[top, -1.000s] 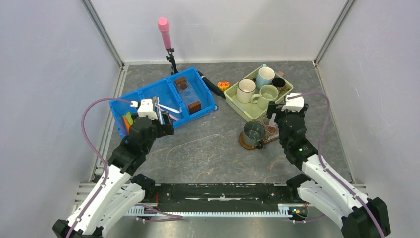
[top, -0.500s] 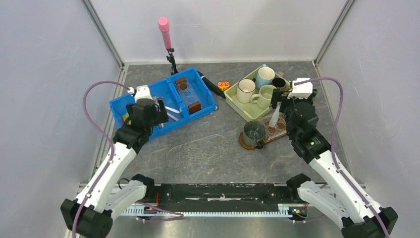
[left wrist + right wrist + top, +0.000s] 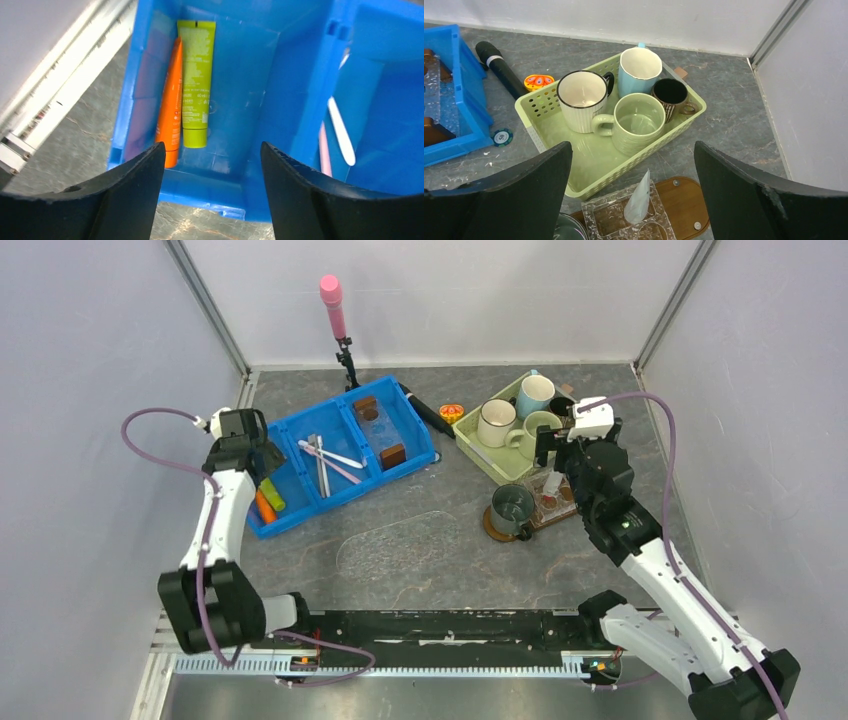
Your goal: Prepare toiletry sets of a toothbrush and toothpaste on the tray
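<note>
Your left jaws and right jaws are gaping empty; the green tube [image 3: 194, 85] is lying at the left's 12 o'clock, lengthwise 12-to-6.

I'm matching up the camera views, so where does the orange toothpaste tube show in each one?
Top external: the orange tube lies in the left end compartment of the blue compartmented plastic bin.
Left wrist: the tube, upper left of centre, beside a yellow-green tube.
Right wrist: not in it.
Shared landmark: the blue bin, in all three; at the right wrist view's left edge.
</note>
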Robot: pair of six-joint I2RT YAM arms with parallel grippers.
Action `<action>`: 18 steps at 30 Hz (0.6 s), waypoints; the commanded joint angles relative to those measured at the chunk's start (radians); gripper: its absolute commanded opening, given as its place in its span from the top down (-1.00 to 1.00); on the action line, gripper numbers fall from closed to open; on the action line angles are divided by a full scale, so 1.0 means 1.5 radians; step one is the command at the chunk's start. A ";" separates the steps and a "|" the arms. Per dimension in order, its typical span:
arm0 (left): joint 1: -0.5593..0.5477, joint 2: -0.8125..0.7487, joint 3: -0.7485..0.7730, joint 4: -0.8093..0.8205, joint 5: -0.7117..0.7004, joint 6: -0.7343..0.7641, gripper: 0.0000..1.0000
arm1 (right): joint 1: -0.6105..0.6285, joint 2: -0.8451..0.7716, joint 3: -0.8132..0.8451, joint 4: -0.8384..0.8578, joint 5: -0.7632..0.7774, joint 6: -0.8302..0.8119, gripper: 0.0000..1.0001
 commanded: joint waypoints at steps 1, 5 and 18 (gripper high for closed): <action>0.026 0.069 0.020 -0.005 0.062 -0.063 -0.46 | 0.004 -0.027 -0.007 0.025 -0.021 0.005 -0.96; 0.028 0.117 0.015 0.016 0.055 -0.073 -0.26 | 0.003 -0.050 -0.015 0.024 0.012 -0.004 -0.96; 0.036 0.212 -0.016 -0.012 0.027 -0.094 -0.30 | 0.004 -0.116 -0.049 0.042 0.142 -0.050 -0.96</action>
